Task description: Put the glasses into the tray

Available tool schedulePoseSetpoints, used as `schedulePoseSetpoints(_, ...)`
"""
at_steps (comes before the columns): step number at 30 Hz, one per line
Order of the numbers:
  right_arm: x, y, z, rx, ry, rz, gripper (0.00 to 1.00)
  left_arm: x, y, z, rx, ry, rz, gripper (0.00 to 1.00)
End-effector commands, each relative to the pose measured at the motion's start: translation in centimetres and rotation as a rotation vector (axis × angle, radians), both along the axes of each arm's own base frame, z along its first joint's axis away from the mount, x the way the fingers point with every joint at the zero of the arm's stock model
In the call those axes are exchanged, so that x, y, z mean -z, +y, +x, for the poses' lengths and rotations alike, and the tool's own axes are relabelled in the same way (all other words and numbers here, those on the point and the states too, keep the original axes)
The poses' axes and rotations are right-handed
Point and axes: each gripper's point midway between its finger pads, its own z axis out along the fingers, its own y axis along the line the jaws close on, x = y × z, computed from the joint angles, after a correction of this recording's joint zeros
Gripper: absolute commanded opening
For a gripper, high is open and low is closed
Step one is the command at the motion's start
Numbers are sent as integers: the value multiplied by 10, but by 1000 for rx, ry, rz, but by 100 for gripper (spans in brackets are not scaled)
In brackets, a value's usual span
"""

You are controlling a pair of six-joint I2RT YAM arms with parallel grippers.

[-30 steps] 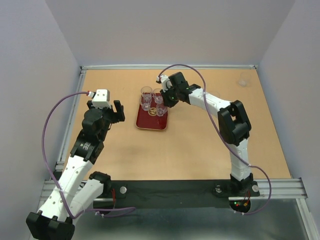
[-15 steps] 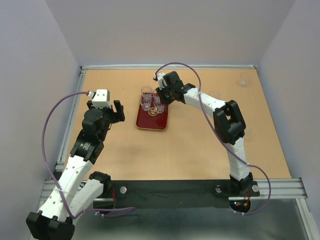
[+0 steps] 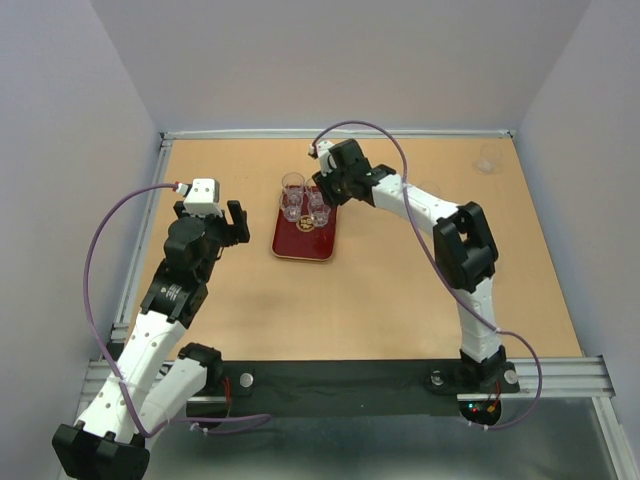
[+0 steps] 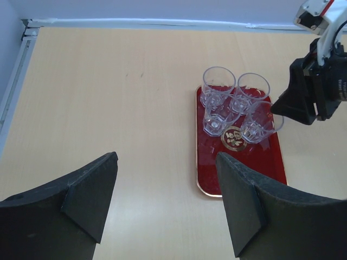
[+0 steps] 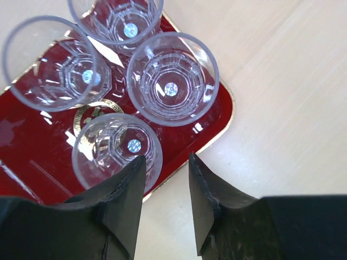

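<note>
Wooden table (image 3: 400, 290), far half: four glasses (image 4: 218, 86) clustered touching on the red tray (image 4: 244, 168); right fingers (image 5: 127, 206) narrowly parted, empty, just beside the nearest glass, liable to topple it if swung sideways; left fingers (image 4: 87, 189) wide, empty.

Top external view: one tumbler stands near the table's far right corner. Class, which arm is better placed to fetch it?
Right, probably. The tumbler is on that arm's side; the right gripper, open by the tray, is nearer. The left gripper, also open, hovers beyond the tray's opposite side.
</note>
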Motion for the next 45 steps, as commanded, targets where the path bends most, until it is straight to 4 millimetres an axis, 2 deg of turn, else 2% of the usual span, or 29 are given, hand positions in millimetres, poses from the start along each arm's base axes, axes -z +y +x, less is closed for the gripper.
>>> schedulePoseSetpoints(1,-89,0,-6,-70,-189,52,43,-12,2,1,-8,-51,2,84)
schedulePoseSetpoints(3,-90,-6,-11,-85,-198,34,43,-10,2,1,-8,-48,3,84)
schedulePoseSetpoints(4,-99,-10,-12,-87,-228,21,43,-11,2,1,-9,-51,0,84)
schedulePoseSetpoints(5,-95,-17,-14,-82,-225,2,43,-12,3,1,-10,-54,-1,84)
schedulePoseSetpoints(11,-100,-50,-14,-43,-230,-13,43,-12,3,0,-8,-54,1,84)
schedulePoseSetpoints(13,-100,-68,-7,-4,-220,2,43,-12,3,0,-8,-56,0,84)
schedulePoseSetpoints(14,-103,-85,-1,31,-217,8,43,-12,3,0,-10,-56,0,84)
schedulePoseSetpoints(16,-105,-100,5,59,-207,38,43,-12,3,0,-10,-54,1,84)
schedulePoseSetpoints(17,-104,-118,12,103,-192,57,43,-12,3,0,-10,-55,-1,84)
schedulePoseSetpoints(20,-105,-148,22,189,-170,99,43,-13,3,0,-8,-57,0,84)
schedulePoseSetpoints(21,-104,-167,30,235,-168,110,43,-12,2,0,-7,-54,-1,84)
schedulePoseSetpoints(22,-104,-175,32,268,-155,135,43,-12,2,0,-7,-55,-2,84)
schedulePoseSetpoints(24,-100,-192,37,322,-139,160,43,-12,2,0,-7,-54,-1,84)
schedulePoseSetpoints(26,-92,-226,45,418,-109,204,43,-13,2,0,-6,-57,-2,84)
schedulePoseSetpoints(32,-66,-274,52,579,-16,300,43,-13,2,-1,-7,-58,-3,84)
schedulePoseSetpoints(35,-59,-279,52,596,-2,301,42,-12,2,0,-7,-55,-2,84)
schedulePoseSetpoints(36,-55,-290,53,621,1,300,42,-14,2,0,-6,-60,-3,84)
schedulePoseSetpoints(45,-28,-302,45,625,58,290,40,-14,2,-1,-5,-60,-2,84)
